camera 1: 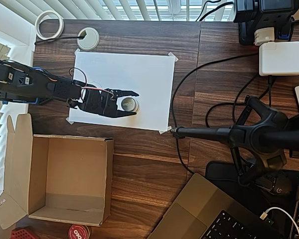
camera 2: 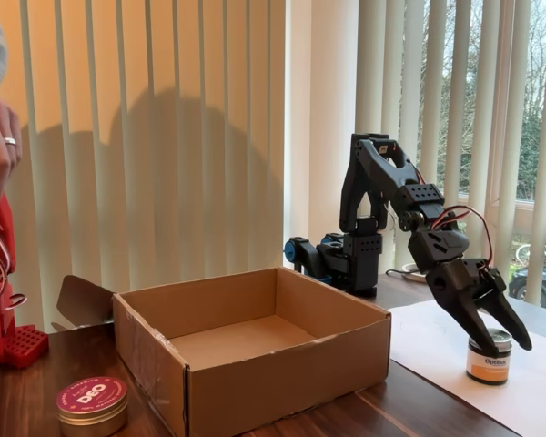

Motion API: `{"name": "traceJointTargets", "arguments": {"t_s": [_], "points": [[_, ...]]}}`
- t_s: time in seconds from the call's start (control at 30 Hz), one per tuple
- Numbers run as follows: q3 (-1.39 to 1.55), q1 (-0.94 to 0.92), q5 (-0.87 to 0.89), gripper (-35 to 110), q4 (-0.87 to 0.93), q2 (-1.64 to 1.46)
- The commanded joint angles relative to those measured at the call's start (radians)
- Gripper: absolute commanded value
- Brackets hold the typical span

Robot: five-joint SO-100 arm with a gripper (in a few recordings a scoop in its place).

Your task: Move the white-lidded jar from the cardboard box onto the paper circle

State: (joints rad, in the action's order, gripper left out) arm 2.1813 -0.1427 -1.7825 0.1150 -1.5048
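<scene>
Claw point(camera 1: 132, 104) jaws straddle white-lidded jar point(camera 2: 489, 356), grip unclear | jar upright on sheet point(camera 1: 139, 74), lid up

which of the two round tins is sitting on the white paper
The white-lidded jar with the orange label, between the pincer fingers. The red-lidded tin sits on bare wood by the cardboard box.

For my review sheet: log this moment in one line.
jar: on white sheet, upright | gripper: open, straddling jar | box: empty
</scene>
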Motion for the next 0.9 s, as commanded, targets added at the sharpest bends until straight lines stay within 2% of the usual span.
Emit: {"name": "traceJointTargets", "arguments": {"t_s": [0.0,0.17,0.27,0.53,0.87], "points": [[-0.029,-0.008,-0.008,36,-0.048,-0.072],[0.002,-0.005,-0.002,37,-0.137,-0.137],[0.008,0.017,0.063,37,-0.156,-0.206],[0.138,0.083,0.344,36,-0.181,-0.474],[0.614,0.189,0.813,29,-0.198,-0.968]]}}
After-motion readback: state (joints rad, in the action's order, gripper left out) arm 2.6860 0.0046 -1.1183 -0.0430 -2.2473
